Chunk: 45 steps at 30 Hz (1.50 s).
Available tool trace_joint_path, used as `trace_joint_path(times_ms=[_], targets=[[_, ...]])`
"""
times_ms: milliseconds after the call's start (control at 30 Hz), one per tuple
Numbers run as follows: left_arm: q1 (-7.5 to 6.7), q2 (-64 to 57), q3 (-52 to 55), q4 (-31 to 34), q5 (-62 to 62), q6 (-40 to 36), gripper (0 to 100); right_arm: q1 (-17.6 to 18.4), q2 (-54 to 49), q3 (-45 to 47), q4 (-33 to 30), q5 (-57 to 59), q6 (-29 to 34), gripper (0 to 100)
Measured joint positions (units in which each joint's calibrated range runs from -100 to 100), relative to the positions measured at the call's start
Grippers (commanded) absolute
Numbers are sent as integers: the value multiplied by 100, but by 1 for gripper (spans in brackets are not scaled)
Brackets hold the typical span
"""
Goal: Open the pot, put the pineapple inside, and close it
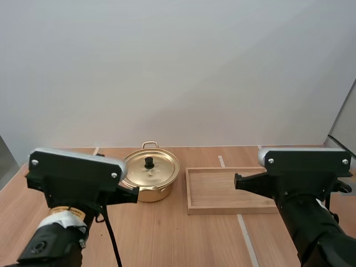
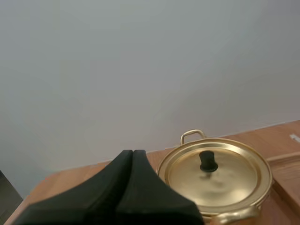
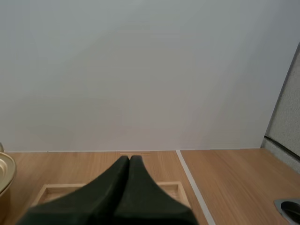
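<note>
A gold pot [image 1: 149,178] stands at the back middle of the wooden table, its lid [image 1: 150,167] on, with a black knob [image 1: 149,162] on top. My left gripper [image 1: 135,194] hovers just left of the pot, higher than its lid. In the left wrist view the fingers lie together as one dark wedge [image 2: 132,153], shut on nothing, with the pot [image 2: 213,180] and its knob [image 2: 207,161] just beyond. My right gripper [image 1: 238,181] hangs over the wooden tray [image 1: 222,207]. Its fingers [image 3: 129,159] are also shut on nothing above the tray [image 3: 54,191].
The tray sits right of the pot, nearly touching it. White tape lines [image 1: 245,231] run across the table. A round metal fitting [image 1: 345,188] sits in the tabletop at the far right. A plain wall stands behind the table.
</note>
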State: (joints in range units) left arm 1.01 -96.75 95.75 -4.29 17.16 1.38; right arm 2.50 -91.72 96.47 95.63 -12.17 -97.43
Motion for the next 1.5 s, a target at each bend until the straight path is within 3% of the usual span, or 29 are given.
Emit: trace_joint_path(times_ms=[733, 1033, 1200, 1300, 1367, 1500], targets=[[0, -290, 410, 65, 616, 0, 0, 0, -654, 351, 40, 0, -11, 0], [0, -290, 410, 65, 631, 0, 0, 0, -654, 351, -980, 817, 86, 0], [0, -290, 410, 65, 631, 0, 0, 0, -558, 351, -1500, 947, 678, 0], [0, -290, 410, 65, 631, 0, 0, -26, -504, 351, -2297, 1295, 1322, 0], [0, -290, 410, 65, 631, 0, 0, -63, -491, 351, -3209, 1631, 2114, 0], [0, -290, 410, 65, 631, 0, 0, -116, -491, 351, -5569, 2814, 4552, 0]])
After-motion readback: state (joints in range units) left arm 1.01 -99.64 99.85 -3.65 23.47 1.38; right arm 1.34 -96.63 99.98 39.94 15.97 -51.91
